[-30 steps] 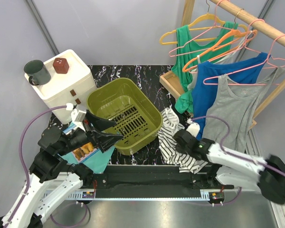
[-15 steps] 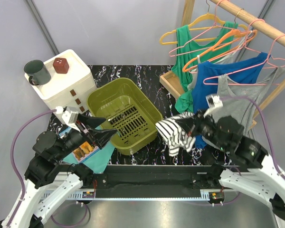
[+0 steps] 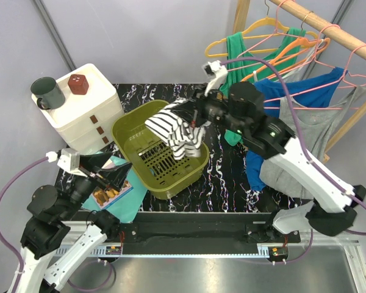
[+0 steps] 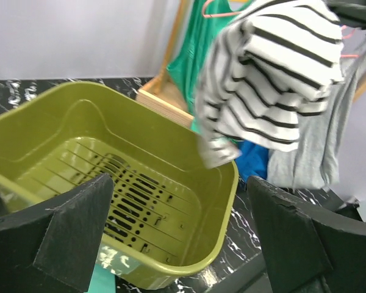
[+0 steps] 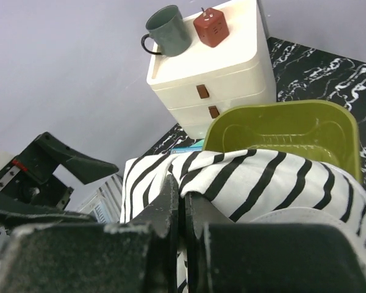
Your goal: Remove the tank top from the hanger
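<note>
The black-and-white striped tank top (image 3: 174, 131) is off any hanger and hangs bunched from the right tool (image 3: 195, 117), which is pinched together on a fold of it above the olive-green plastic basket (image 3: 129, 129). That hold looks small, so the cloth could slip out early. Part of it droops toward the basket's right rim, so a release here might leave it draped over the edge or on the black marbled counter (image 3: 224, 170). The right arm reaches high and leftward, its elbow close to the blue tank top (image 3: 314, 88) on the rack, which it could snag. The left tool (image 3: 113, 174), jaws wide apart and empty, sits low at the near left, pointing at the basket.
</note>
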{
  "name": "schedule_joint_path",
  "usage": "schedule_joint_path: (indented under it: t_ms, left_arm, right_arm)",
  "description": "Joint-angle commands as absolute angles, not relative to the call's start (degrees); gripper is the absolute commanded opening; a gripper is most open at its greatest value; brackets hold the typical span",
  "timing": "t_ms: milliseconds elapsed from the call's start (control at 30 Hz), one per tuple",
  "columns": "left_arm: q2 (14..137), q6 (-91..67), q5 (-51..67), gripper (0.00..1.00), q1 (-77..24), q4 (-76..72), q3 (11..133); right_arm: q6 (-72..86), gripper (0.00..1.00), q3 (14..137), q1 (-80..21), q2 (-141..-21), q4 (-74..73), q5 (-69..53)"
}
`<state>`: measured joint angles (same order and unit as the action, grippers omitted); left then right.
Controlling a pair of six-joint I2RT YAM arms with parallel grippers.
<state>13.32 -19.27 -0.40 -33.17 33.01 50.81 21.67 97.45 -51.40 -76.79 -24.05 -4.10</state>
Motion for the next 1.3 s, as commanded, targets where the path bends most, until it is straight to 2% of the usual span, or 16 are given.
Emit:
schedule_joint_path:
  t_ms: [0, 333, 533, 567, 667, 700, 767, 800, 867, 1100, 1133, 1267]
  left_arm:
    - [11.60, -16.44, -4.13, 0.96, -32.96, 34.45, 53.79]
    - [10.02, -15.56, -1.23, 0.96, -32.96, 37.00, 52.21]
    - [9.05, -16.00, 2.72, 0.96, -32.96, 37.61, 51.77]
    - [9.05, -16.00, 3.42, 0.96, -33.05, 37.97, 51.94]
    - [9.23, -16.43, 5.26, 0.97, -32.96, 39.72, 53.08]
    - [9.23, -16.52, 6.06, 0.97, -32.96, 40.68, 53.78]
    - [9.05, -16.87, 7.55, 0.97, -32.96, 41.31, 54.05]
    - [8.70, -17.14, 7.99, 0.97, -32.96, 41.74, 54.14]
    - [8.53, -17.93, 9.48, 0.97, -32.96, 42.01, 54.14]
    - [7.91, -19.95, 11.16, 0.97, -33.05, 41.75, 54.23]
    - [7.91, -20.04, 10.99, 0.97, -32.96, 41.75, 54.32]
    - [8.43, -20.57, 12.21, 0.98, -32.96, 40.43, 53.88]
  right_arm:
    - [19.69, 0.00, 102.74, -51.77, -81.82, -19.69, -8.53]
    - [19.16, 0.08, 96.68, -51.68, -93.59, -17.32, 2.81]
    - [18.72, 0.21, 102.29, -51.68, -106.07, -17.23, 4.22]
    - [19.50, 0.32, 104.39, -51.77, -107.65, -17.66, 5.44]
    - [22.05, 0.52, 107.92, -51.77, -112.49, -21.69, 8.51]
    - [22.58, 0.63, 108.10, -51.77, -112.67, -22.23, 8.96]
    - [24.51, 0.71, 106.97, -51.68, -111.54, -22.67, 9.93]
    - [25.13, 0.81, 106.27, -51.68, -110.84, -22.76, 10.19]
    - [26.45, 0.87, 104.34, -51.77, -108.30, -23.37, 10.28]
    - [26.37, 0.89, 103.88, -53.87, -99.15, -29.61, 10.64]
    - [25.85, 0.93, 104.15, -54.57, -98.10, -30.40, 10.55]
    - [26.01, 0.93, 100.66, -55.90, -89.15, -32.26, 11.69]
